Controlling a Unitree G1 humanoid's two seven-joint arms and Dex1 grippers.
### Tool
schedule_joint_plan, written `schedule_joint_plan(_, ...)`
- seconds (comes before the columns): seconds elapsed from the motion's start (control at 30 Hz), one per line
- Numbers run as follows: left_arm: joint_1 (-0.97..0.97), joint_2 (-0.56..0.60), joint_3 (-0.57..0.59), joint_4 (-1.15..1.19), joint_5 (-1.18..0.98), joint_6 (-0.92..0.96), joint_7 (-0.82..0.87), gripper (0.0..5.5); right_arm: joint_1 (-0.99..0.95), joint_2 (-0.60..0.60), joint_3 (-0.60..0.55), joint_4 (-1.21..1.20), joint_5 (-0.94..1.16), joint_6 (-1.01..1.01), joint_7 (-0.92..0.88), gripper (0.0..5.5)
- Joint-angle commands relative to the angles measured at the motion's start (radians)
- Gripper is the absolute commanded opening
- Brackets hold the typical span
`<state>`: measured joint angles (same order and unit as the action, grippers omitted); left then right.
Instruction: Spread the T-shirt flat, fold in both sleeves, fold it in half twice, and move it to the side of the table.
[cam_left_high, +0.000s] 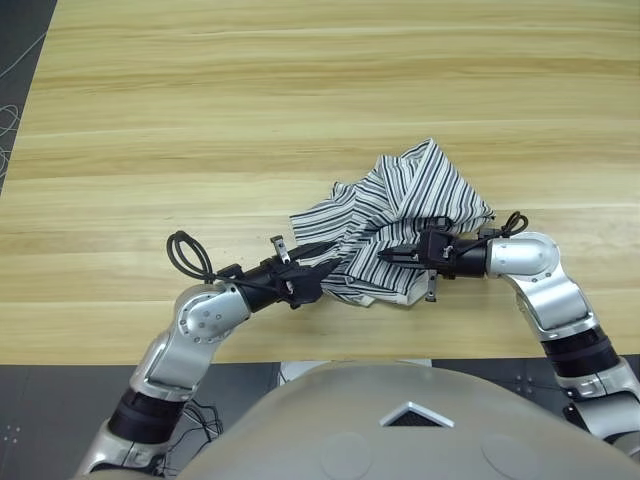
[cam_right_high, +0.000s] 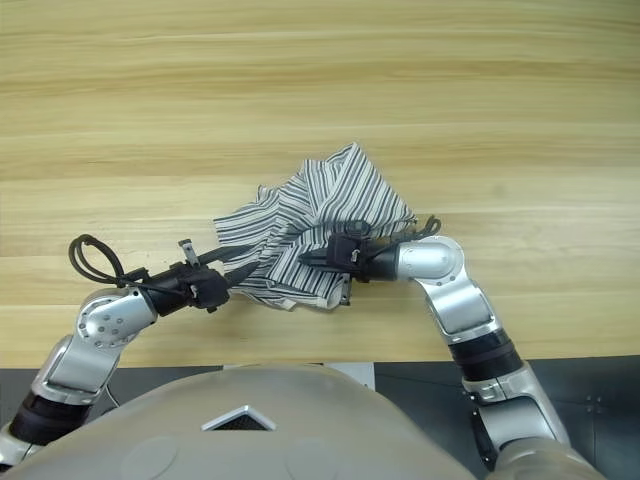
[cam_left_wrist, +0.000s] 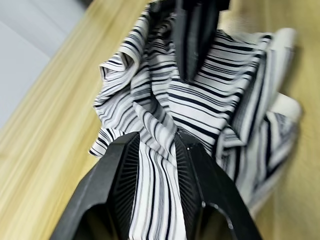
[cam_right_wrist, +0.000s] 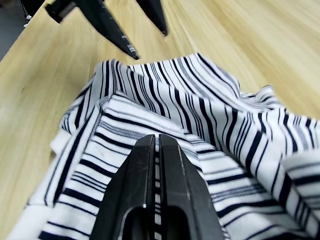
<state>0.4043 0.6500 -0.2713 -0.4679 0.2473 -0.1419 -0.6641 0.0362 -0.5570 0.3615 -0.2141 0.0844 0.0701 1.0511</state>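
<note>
The striped T-shirt (cam_left_high: 405, 195) lies crumpled close to the near edge of the wooden table (cam_left_high: 250, 100), a little right of the middle. The right gripper (cam_left_high: 390, 255) is clenched on a fold. The left gripper (cam_left_high: 335, 255) has its fingers apart, with a strip of cloth between them. If it pulls before closing, the cloth may slip out. A pull toward the near side could drag the cloth over the edge. There is much open wood far and left.

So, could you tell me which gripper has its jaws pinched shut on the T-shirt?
The right gripper: its jaws pinch the striped T-shirt, while the left gripper has its jaws apart.
</note>
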Motion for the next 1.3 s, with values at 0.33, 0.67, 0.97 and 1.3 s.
schedule_joint_plan(0.33, -0.34, -0.048, -0.226, 0.593, 0.344, 0.046, 0.041, 1.33, -0.011, -0.036, 0.042, 0.007, -0.091, -0.032, -0.043, 0.12)
schedule_joint_plan(0.67, -0.201, 0.154, -0.302, 0.466, 0.435, 0.069, -0.059, 1.33, -0.359, 0.083, 0.093, 0.674, -0.428, 0.007, -0.447, 0.12)
schedule_joint_plan(0.97, 0.057, 0.368, -0.242, 0.153, 0.45, 0.14, -0.106, 1.33, -0.62, 0.073, -0.053, 1.045, -0.338, -0.007, -0.63, 0.12)
schedule_joint_plan(1.3, 0.11, 0.42, -0.197, 0.097, 0.432, 0.208, -0.106, 1.33, -0.762, -0.036, -0.168, 1.414, -0.339, -0.018, -0.773, 0.12)
